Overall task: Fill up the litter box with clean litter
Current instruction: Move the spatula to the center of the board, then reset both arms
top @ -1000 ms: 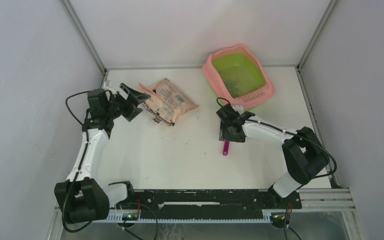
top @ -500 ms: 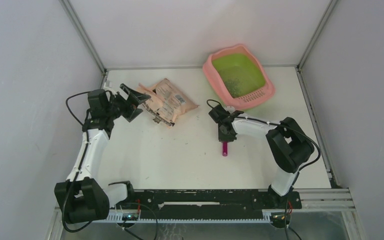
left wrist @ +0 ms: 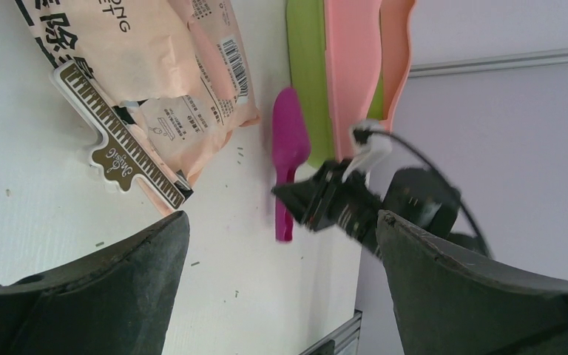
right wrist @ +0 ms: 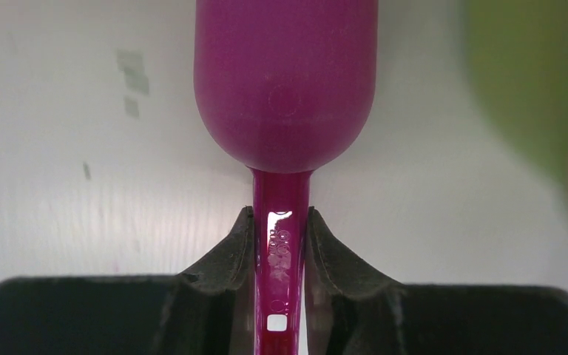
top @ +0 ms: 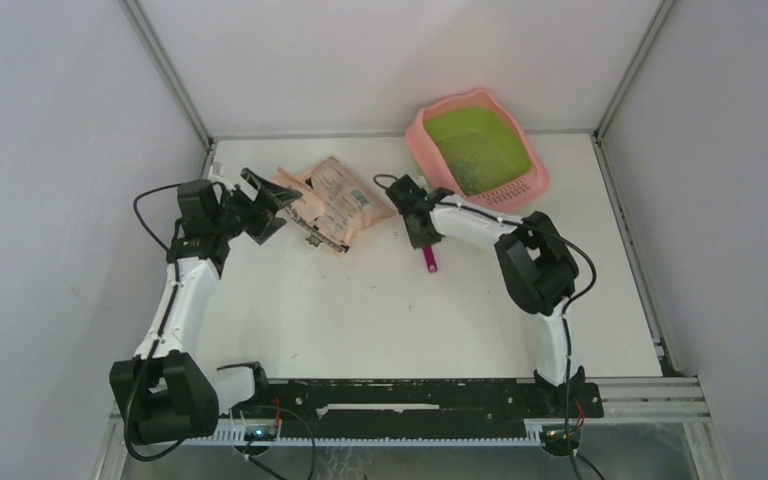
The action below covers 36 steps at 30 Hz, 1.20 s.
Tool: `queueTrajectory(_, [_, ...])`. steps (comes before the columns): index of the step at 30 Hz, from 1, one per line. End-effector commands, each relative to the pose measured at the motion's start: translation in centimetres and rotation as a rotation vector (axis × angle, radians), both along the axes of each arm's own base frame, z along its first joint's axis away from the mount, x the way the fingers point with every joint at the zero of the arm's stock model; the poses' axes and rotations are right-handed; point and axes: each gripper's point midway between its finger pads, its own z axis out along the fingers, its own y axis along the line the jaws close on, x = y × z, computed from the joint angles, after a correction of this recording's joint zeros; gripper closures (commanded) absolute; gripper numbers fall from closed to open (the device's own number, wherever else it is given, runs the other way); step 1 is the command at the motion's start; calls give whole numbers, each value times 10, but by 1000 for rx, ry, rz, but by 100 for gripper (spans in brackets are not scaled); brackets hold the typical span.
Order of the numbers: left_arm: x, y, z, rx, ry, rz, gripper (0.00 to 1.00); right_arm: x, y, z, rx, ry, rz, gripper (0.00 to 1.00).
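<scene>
The litter box [top: 430,108], pink-rimmed with a lime-green basin, stands at the far right of the table; its edge shows in the left wrist view [left wrist: 351,66]. Litter [top: 472,168] shows as dark specks in the basin. My right gripper [top: 422,243] is shut on the handle of a magenta scoop [top: 428,263], between the litter box and a peach-pink bag [top: 338,203]. In the right wrist view the fingers [right wrist: 240,248] pinch the scoop [right wrist: 286,81] just below its bowl. My left gripper [top: 268,205] stands open beside the bag's left end, holding nothing.
The bag [left wrist: 155,59] lies flat at the far left-centre, with a toothed clip [left wrist: 122,144] at its mouth. A few stray specks [left wrist: 225,214] dot the white table [top: 360,310]. Grey walls close in the table on three sides.
My right gripper closed on the scoop's handle and carried it from mid-table toward the far left, nearer the bag. The left arm has not moved.
</scene>
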Motion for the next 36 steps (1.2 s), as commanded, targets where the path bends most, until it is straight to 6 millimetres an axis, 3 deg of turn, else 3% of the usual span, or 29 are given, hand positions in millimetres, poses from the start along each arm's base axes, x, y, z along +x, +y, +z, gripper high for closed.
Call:
queueTrajectory(1, [6,2,-1,20,-35,-12,0,78,-5,23,-75,-129,52,82])
queueTrajectory(3, [7,2,-1,26,-37,-10,0,105,-2,26,-98,-171,80,75])
queueTrajectory(5, [9,3,-3,28,-37,-4,0,128,3,30,-78,-200,84,55])
queueTrajectory(8, [13,3,-3,23,-39,-7,0,151,10,37,-28,-223,87,42])
queueTrajectory(10, [16,4,-3,27,-43,-5,0,154,14,39,5,-218,96,33])
queueTrajectory(12, [17,4,0,31,-52,-8,0,150,21,45,66,-216,124,3])
queueTrajectory(13, [16,4,3,33,-60,-9,0,147,23,53,87,-227,128,1])
queueTrajectory(16, [10,4,17,46,-101,-6,0,127,33,86,145,-280,157,1])
queueTrajectory(18, [3,5,27,76,-126,8,0,107,39,129,206,-351,185,1])
queueTrajectory(21, [-12,9,39,126,-156,22,0,67,42,173,284,-402,209,1])
queueTrajectory(24, [-31,12,49,172,-179,37,0,24,31,202,394,-412,198,1])
queueTrajectory(28, [-61,14,54,231,-214,54,0,-28,-7,199,425,-393,115,1])
queueTrajectory(31, [-88,16,57,281,-280,82,0,-63,-35,181,408,-364,55,1])
queueTrajectory(35, [-117,22,41,367,-287,125,0,-101,-71,172,415,-397,-25,1])
queueTrajectory(36, [-124,23,37,380,-287,127,0,-111,-79,181,453,-432,-40,1])
